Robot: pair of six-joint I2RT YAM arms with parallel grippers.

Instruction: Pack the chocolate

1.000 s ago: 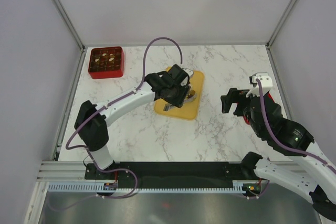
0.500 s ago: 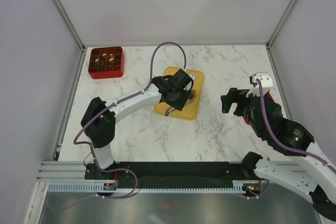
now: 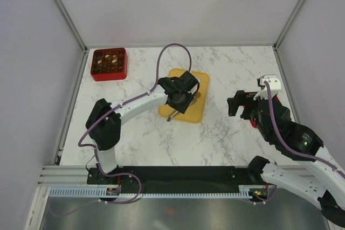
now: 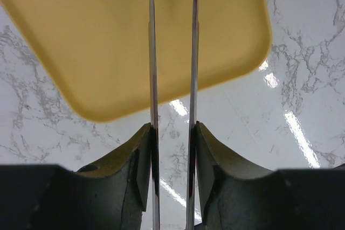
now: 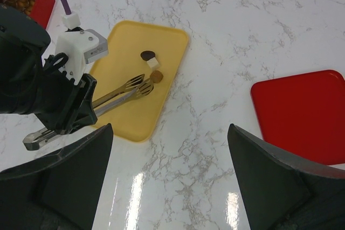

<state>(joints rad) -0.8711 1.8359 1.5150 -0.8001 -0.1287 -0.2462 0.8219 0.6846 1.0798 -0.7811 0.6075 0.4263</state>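
Currently: left gripper (image 4: 173, 146), clamped on a pair of metal tongs (image 5: 116, 98), blades squeezed near-parallel with a narrow gap. Tong tips lie low over the yellow tray (image 5: 124, 41), just beside the round brown piece (image 5: 156, 75) of chocolate; I cannot tell whether they touch it. Just far of it on the same tray: a dark piece (image 5: 146, 55) and a cream piece (image 5: 152, 63), touching each other. Far left corner of the marble table (image 5: 226, 36): red box (image 3: 109, 76), several compartments filled. Right gripper (image 5: 170, 154): fingers spread wide, nothing between them, hovering near the right side, with a red lid (image 5: 302, 114) beyond. Risks, as I judge them: tips closing beside the piece and flicking it off the tray; a shallow pinch dropping it during the carry to the box; blades dragging the light tray.
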